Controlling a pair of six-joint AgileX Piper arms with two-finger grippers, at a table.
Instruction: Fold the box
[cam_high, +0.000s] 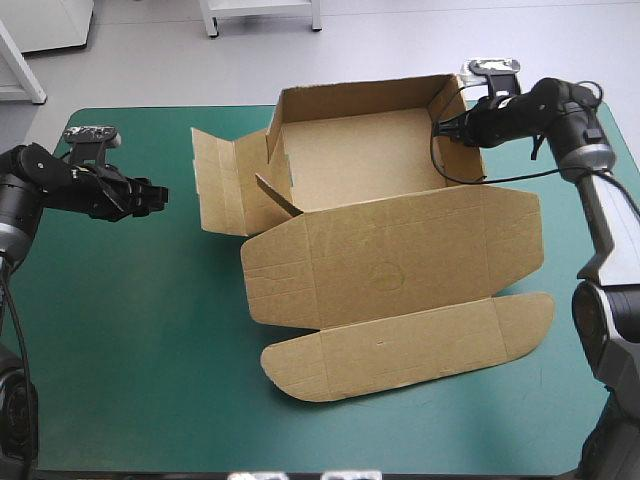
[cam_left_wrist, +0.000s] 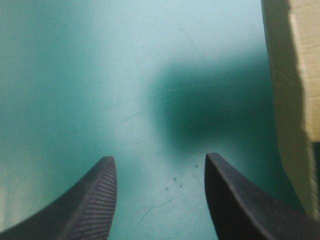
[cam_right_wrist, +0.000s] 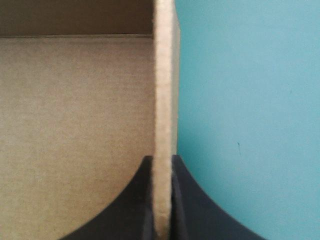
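Observation:
The brown box (cam_high: 370, 180) stands mid-table as an open tray with its far and right walls raised, while the lid (cam_high: 400, 270) lies flat toward the near edge. My right gripper (cam_high: 445, 130) is shut on the top edge of the box's right wall (cam_right_wrist: 164, 100), one finger inside the tray, one outside. The left gripper (cam_high: 160, 196) hovers open over bare teal-green cover, a short way left of the box's unfolded left flap (cam_high: 222, 185). In the left wrist view an edge of that flap (cam_left_wrist: 295, 100) shows ahead and to one side of the fingers (cam_left_wrist: 100, 200).
The lid's rounded tuck flap (cam_high: 400, 350) lies flat nearest the table's front edge. Bare teal-green cover (cam_high: 130, 330) spreads left and in front of the box. A short inner flap (cam_high: 280, 195) leans up at the tray's left side.

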